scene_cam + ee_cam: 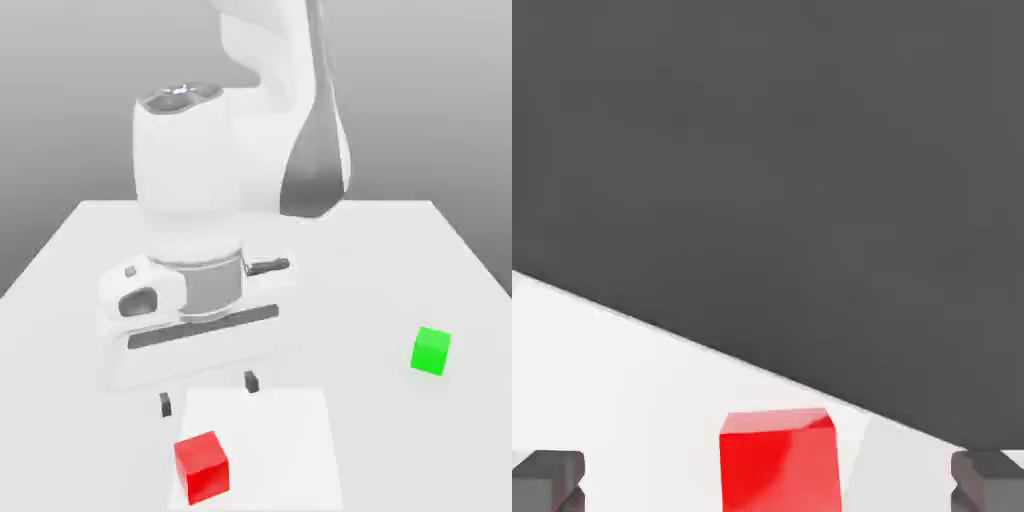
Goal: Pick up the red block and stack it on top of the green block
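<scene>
Two fingers [208, 393] stand spread, empty; the red cube [202, 467] sits at seven o'clock in the exterior view, probably light and stiff, best pinched mid-height across opposite flat faces.

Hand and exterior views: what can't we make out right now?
- Bright red plain cube: its lower part is cut off by the hand view's edge.
- Bright green plain cube: its far side is turned away in the exterior view.
- White arm: its upper part runs off the exterior view's top edge.
</scene>
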